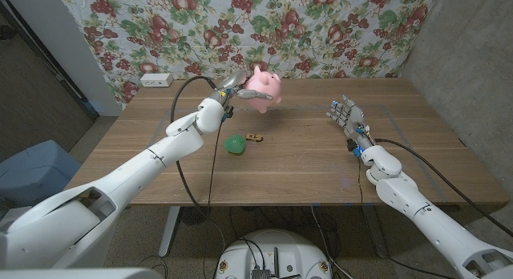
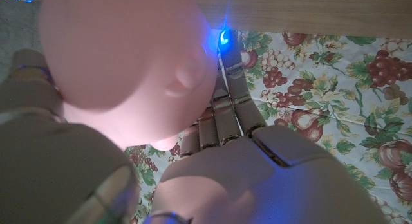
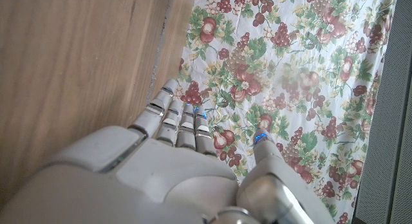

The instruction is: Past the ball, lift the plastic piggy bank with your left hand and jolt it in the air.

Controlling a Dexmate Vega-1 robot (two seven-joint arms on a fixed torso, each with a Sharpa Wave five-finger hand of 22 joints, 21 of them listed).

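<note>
**Pig up off the table; jolt not confirmed**

Table (image 1: 321, 175): wooden, with a fruit-print cloth (image 1: 321, 30) hung behind it. Bare wood lay under the raised pig, so the lift looked done.

Left hand (image 1: 232, 88): reached out past the ball, up off the table near the far edge, fingers closed around the pig. In the left wrist view the pink body pressed against the fingers (image 2: 228, 102).

Right hand (image 1: 346, 117): over the table's right side, well apart from everything, fingers spread and holding nothing.

Pig (image 1: 262, 88): pink plastic, tilted, in the air just beside the left fingertips, above and beyond the ball.

Ball (image 1: 235, 144): green, on the table mid-left, untouched.

Small brown object (image 1: 256, 137): on the table just beside the ball; too small to identify.

Judgement: reach and lift finished; the jolt may be underway or still due, one frame could not say.
</note>
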